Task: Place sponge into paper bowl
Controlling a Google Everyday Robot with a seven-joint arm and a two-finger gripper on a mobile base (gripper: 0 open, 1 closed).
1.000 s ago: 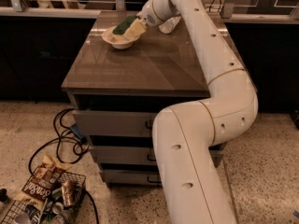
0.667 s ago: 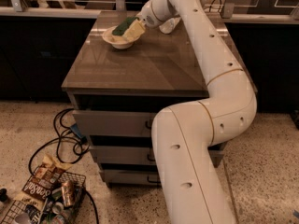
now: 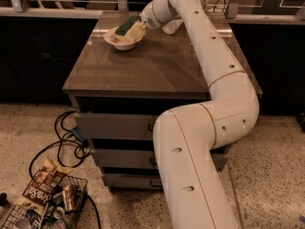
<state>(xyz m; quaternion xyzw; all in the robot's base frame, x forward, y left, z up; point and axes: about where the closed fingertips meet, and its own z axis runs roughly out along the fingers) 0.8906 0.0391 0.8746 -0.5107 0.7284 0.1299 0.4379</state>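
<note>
The paper bowl (image 3: pixel 119 41) stands on the far left part of the brown cabinet top (image 3: pixel 143 66). The sponge (image 3: pixel 127 26), green top up and yellow foam below, is tilted over the bowl's right rim and partly inside it. My gripper (image 3: pixel 137 29) reaches in from the right and is opening at the sponge's right end. The white arm runs from the lower middle of the view up and over the right side of the cabinet top.
A clear plastic bottle (image 3: pixel 171 27) lies behind the arm near the back edge. Drawers (image 3: pixel 114 126) front the cabinet. Black cables (image 3: pixel 66 137) and a wire basket (image 3: pixel 43 209) of snack bags and cans are on the floor at the lower left.
</note>
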